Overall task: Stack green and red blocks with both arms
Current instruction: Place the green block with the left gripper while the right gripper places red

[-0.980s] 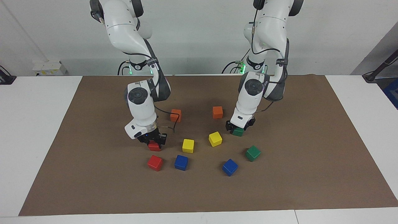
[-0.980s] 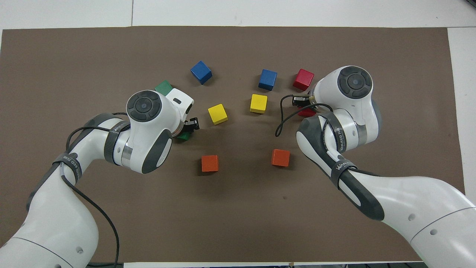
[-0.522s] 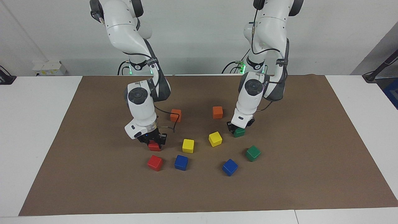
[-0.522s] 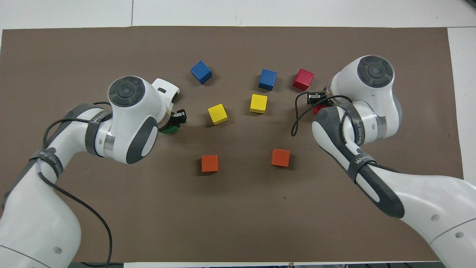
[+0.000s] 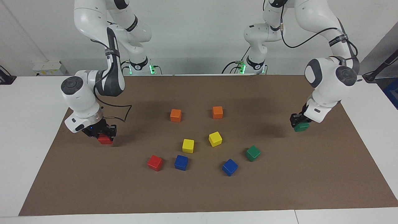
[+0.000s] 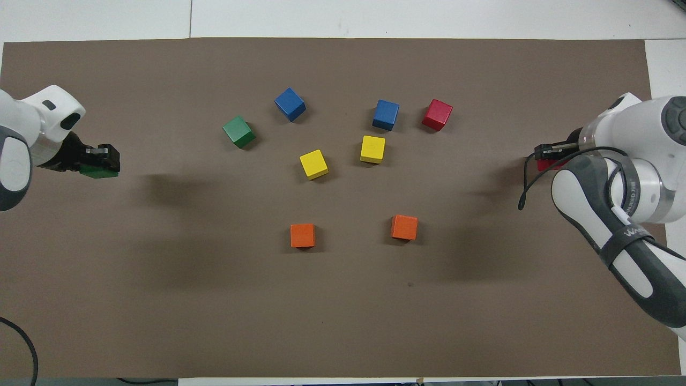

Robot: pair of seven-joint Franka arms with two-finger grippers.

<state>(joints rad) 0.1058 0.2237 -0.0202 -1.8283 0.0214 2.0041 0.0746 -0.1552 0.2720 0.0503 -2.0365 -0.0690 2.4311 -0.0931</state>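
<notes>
My right gripper (image 5: 103, 136) is shut on a red block (image 5: 105, 141) and holds it over the brown mat at the right arm's end; they also show in the overhead view, gripper (image 6: 545, 156) and block (image 6: 547, 164). My left gripper (image 5: 299, 123) is shut on a green block (image 5: 302, 127) above the mat at the left arm's end; overhead they show as gripper (image 6: 99, 162) and block (image 6: 95, 172). A second red block (image 5: 155, 162) (image 6: 437, 114) and a second green block (image 5: 252, 153) (image 6: 239, 132) lie on the mat, far from the robots.
Two blue blocks (image 5: 181, 162) (image 5: 230, 167), two yellow blocks (image 5: 188, 145) (image 5: 215, 138) and two orange blocks (image 5: 175, 115) (image 5: 217, 112) lie spread about the middle of the brown mat (image 5: 199, 193). White table borders the mat.
Both arms have swung outward from the middle, each carrying its block: the right gripper with the red block toward its end, the left gripper with the green block toward its end.
</notes>
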